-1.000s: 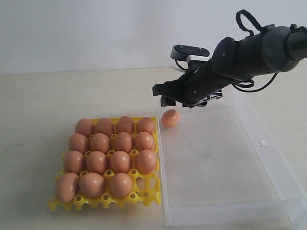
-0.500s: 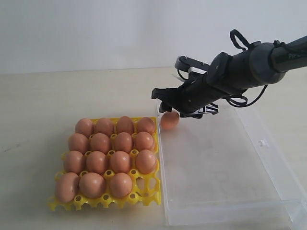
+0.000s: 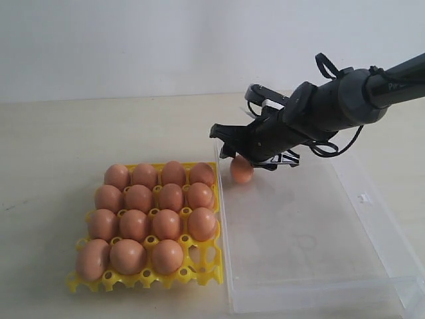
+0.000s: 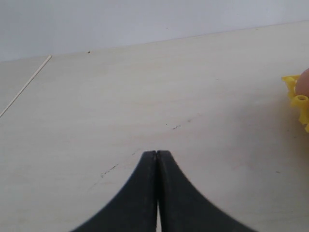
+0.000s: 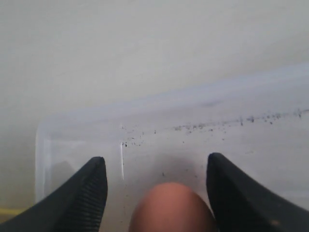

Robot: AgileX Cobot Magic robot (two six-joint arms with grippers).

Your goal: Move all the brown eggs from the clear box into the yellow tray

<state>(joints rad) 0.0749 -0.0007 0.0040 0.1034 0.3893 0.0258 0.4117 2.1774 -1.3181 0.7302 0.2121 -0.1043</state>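
One brown egg [image 3: 242, 172] lies in the far left corner of the clear box [image 3: 299, 239]. My right gripper [image 3: 244, 158] hangs low over it, open. In the right wrist view the egg [image 5: 171, 208] sits between the two black fingers [image 5: 87, 193], and the gripper [image 5: 157, 158] points at the box wall [image 5: 193, 111]. The yellow tray [image 3: 207, 264] left of the box holds several brown eggs [image 3: 139, 198]; its front right cup is bare. My left gripper [image 4: 157, 153] is shut on nothing above bare table, with a tray corner [image 4: 295, 92] at the edge of its view.
The box's left wall [image 3: 224, 252] stands right beside the tray. A small latch tab [image 3: 362, 198] sits on the box's right rim. A pale wall rises behind the light wooden table [image 3: 80, 133].
My right gripper has come down and forward until its open fingers straddle the egg. The egg has shifted slightly to the right. The tray's eggs have not moved.
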